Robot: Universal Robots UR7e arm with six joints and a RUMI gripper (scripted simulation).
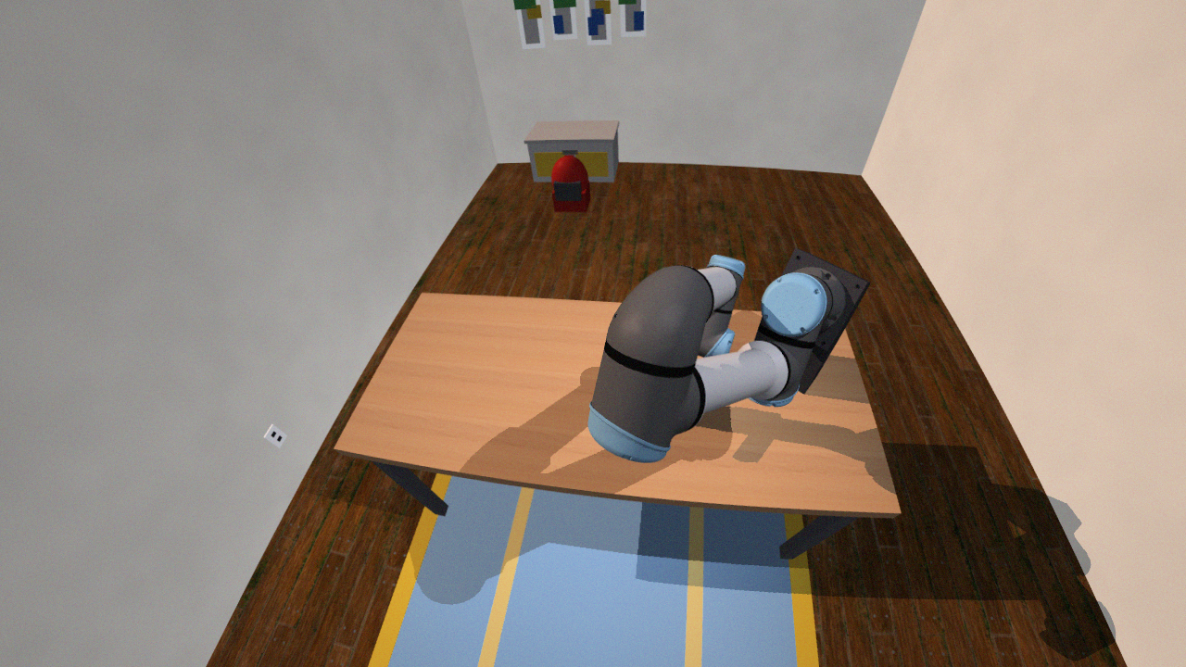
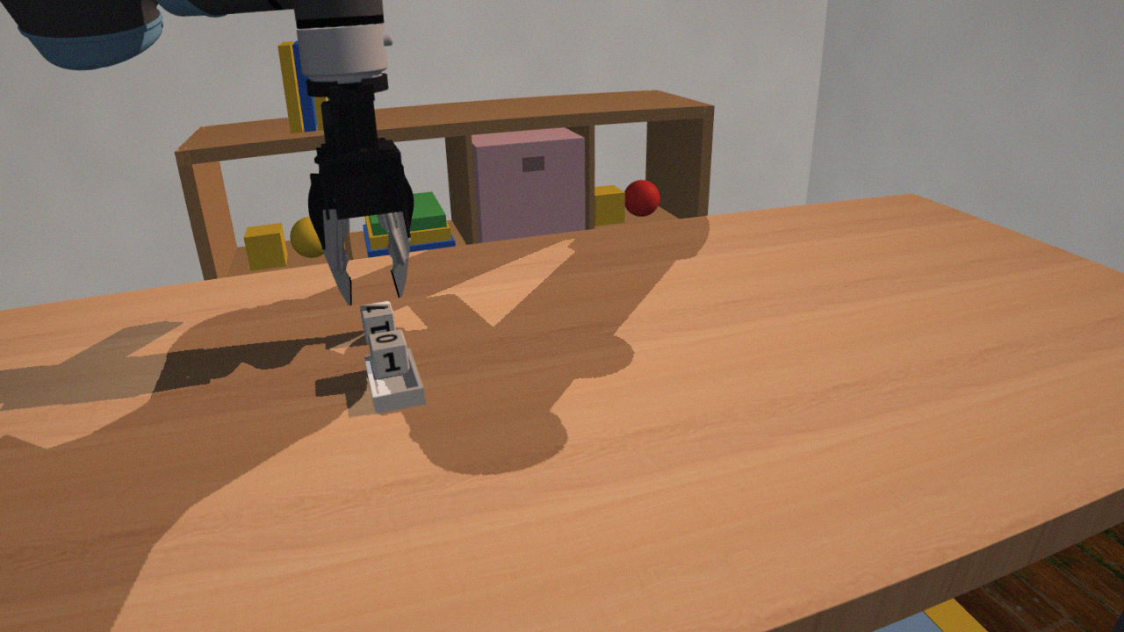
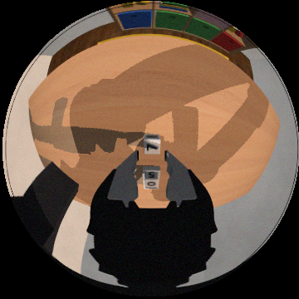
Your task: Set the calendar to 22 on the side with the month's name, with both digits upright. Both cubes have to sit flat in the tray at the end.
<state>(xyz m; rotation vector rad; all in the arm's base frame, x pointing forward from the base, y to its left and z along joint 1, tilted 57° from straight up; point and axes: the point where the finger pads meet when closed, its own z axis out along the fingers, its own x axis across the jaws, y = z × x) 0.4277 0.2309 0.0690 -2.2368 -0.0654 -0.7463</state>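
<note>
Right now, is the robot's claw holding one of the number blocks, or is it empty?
Gripper: partly open and empty, hanging just above the far cube; it touches neither that cube nor the one in the tray.

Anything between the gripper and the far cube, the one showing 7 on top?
Nothing visible. The gripper hangs just above the far cube, fingers parted and holding nothing, with only air below them. The near cube sits in front, in the tray, off the descent line. In the top view the arm hides them.
</note>
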